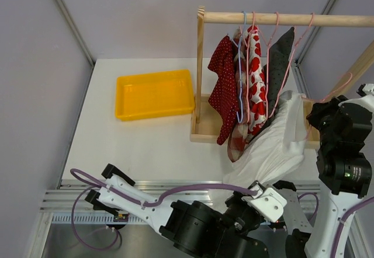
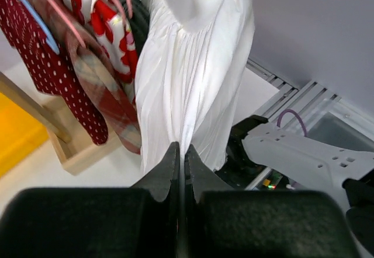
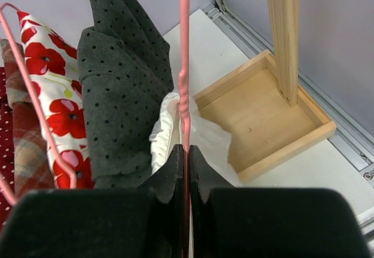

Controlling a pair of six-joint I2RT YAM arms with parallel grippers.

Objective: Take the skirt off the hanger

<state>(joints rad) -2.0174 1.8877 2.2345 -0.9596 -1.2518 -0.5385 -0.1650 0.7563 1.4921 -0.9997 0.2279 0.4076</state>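
white bench [image 1: 146, 147] carries your wooden rack [image 1: 200, 71] at the far right, with a yellow tray [image 1: 155, 94] to its left. your left tool [image 2: 181, 153] is pressed together on the hem of the white skirt [image 1: 280, 147], which stretches from the rack's right end toward the near edge. your right tool [image 3: 186, 153] pinches the pink hanger [image 3: 184, 65] wire beside the skirt's top.

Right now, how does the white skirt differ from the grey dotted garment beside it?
The white skirt is plain and pleated; the grey dotted garment is dark with dots. The white skirt is pulled taut at a slant, its hem pinched by the left gripper; the grey dotted garment hangs straight down. Only the grey dotted garment hangs from the wooden rail.
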